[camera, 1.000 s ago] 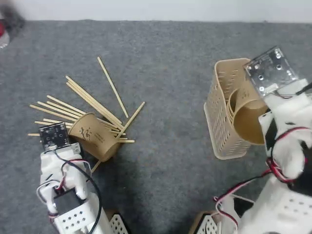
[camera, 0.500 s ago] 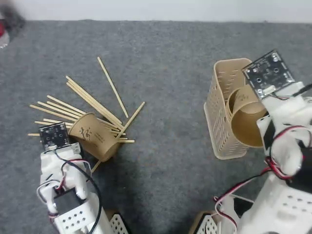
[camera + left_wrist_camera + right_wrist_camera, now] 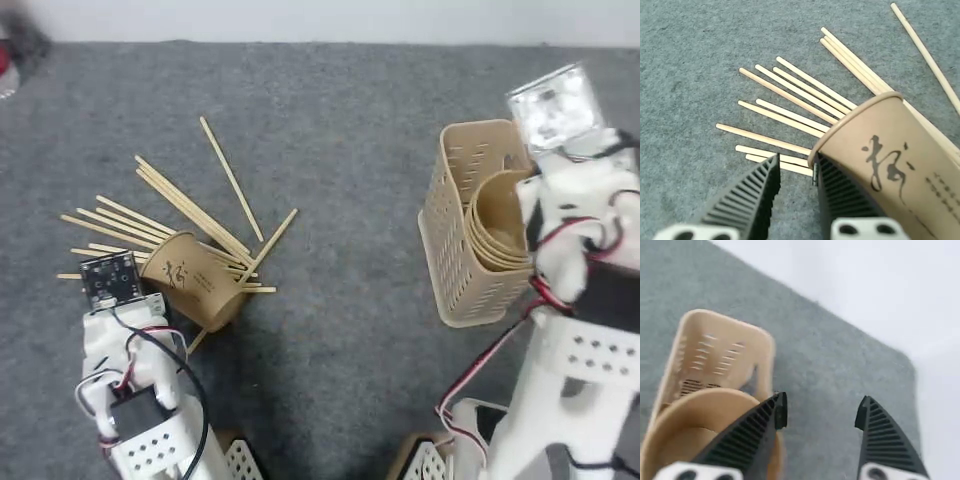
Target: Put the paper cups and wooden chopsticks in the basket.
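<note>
The basket (image 3: 455,260) stood upright on the grey carpet (image 3: 350,150), with a stack of nested paper cups (image 3: 500,225) leaning inside it against the wall nearest the right arm (image 3: 580,300). From overhead that arm's camera board covered its pincer. The right wrist view gave what was hidden there: the right gripper (image 3: 822,402) hung just above the basket's rim and the top cup, its two black fingers spread wide and holding nothing. Well apart from the basket, in front of the left arm (image 3: 130,370), one more cup (image 3: 195,280) lay on its side with its mouth turned away from the basket. The wooden chopsticks (image 3: 180,210) lay fanned out flat on the carpet under and beyond it, none of them near the basket. The left wrist view showed the left gripper (image 3: 796,160) low at that cup's mouth, fingers a little apart with bare carpet between them and the edge of the rim right against the inner face of one finger, not pinched.
</note>
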